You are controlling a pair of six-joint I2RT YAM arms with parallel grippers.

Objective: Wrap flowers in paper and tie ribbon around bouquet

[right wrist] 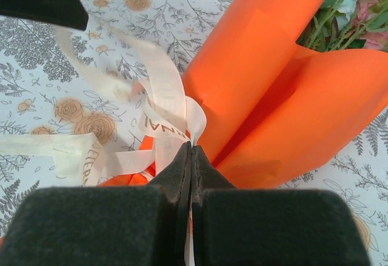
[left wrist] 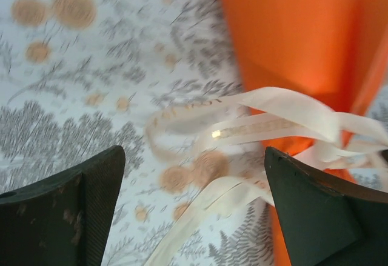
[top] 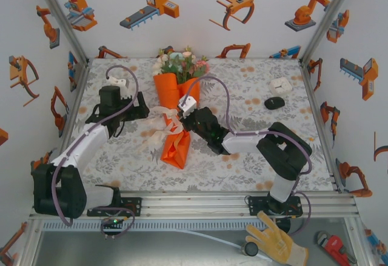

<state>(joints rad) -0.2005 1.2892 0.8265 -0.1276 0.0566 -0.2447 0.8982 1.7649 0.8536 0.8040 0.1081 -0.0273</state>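
Left wrist view: my left gripper [left wrist: 194, 154] is open and empty; limp cream ribbon [left wrist: 285, 103] runs right to the orange paper-cone bouquet [left wrist: 303, 29], pinched there by my right gripper [right wrist: 191, 148].

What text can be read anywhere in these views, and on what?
"NAL": partial word printed on the narrow cream ribbon.
"ETER": partial word on the same ribbon, on its lower left loop.
Print on the ribbon in the left wrist view: too blurred to read.
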